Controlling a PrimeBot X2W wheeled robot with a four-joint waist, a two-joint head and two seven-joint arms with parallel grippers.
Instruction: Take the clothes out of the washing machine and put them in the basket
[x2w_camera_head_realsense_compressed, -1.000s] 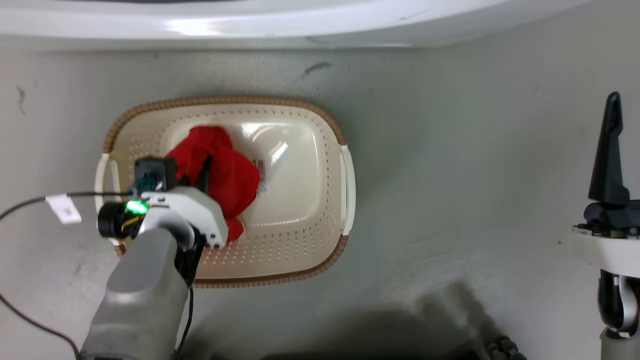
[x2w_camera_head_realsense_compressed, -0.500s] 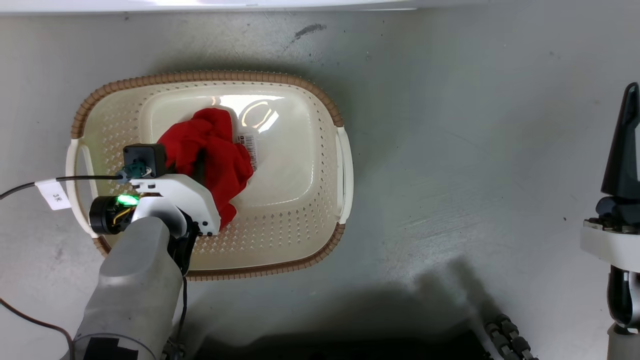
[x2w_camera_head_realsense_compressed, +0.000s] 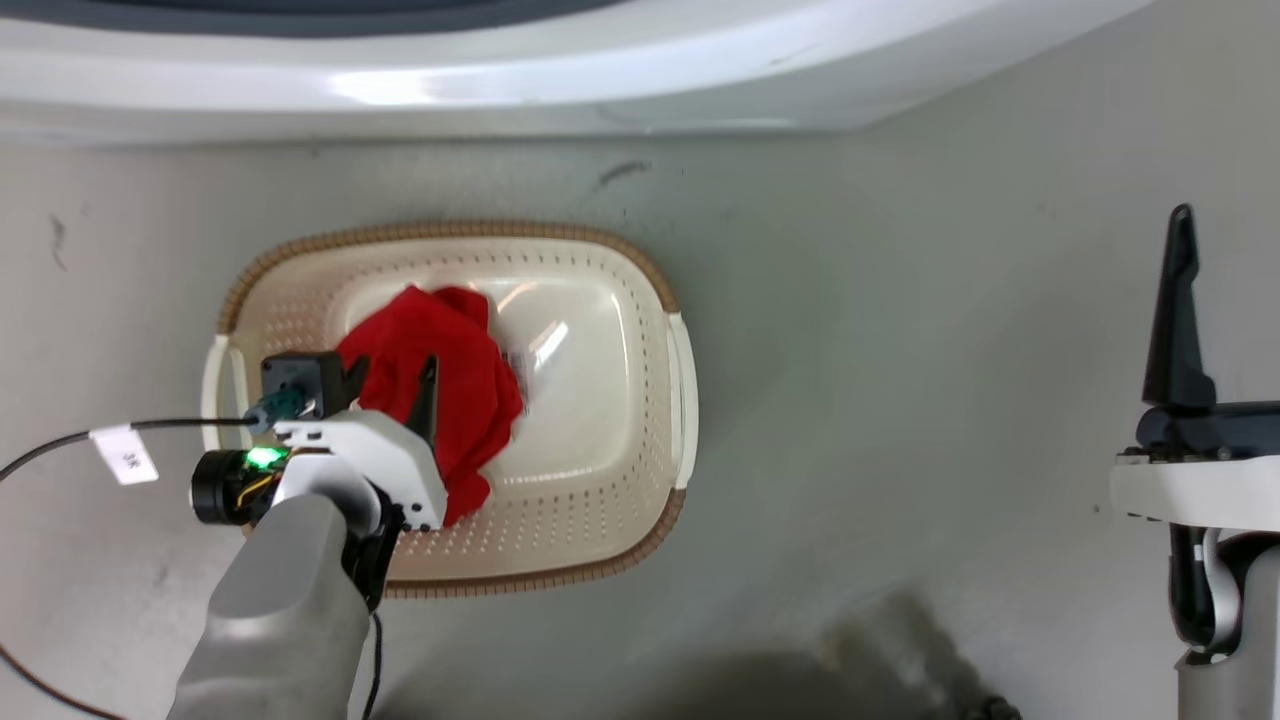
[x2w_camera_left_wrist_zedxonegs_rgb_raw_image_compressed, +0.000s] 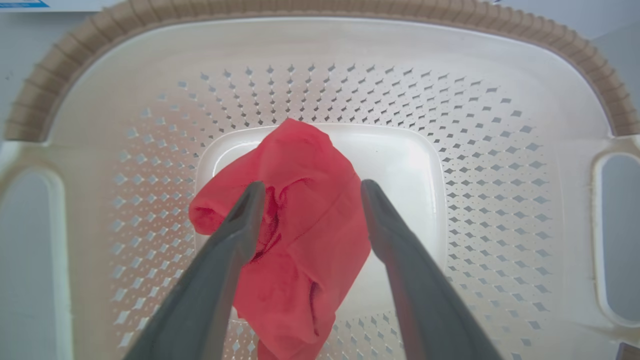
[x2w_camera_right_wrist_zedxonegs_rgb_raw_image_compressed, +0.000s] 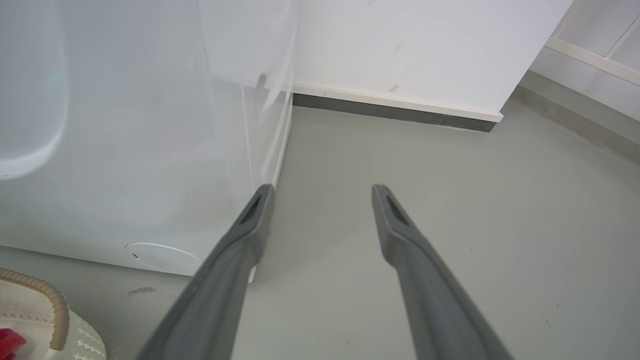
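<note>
Left jaws apart over red garment (x2w_camera_left_wrist_zedxonegs_rgb_raw_image_compressed: 305, 165) in basket (x2w_camera_left_wrist_zedxonegs_rgb_raw_image_compressed: 320, 50) — right jaws apart, empty

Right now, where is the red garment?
The red garment lies left of centre in the head view, on the floor of the basket towards its left handle, beneath the open left gripper.

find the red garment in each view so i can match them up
Head view: red garment in the basket, left half, under the left gripper.
Left wrist view: red garment centre, behind both fingers.
Right wrist view: red garment, bottom-left corner.
Shared landmark: the basket's brown rim.
</note>
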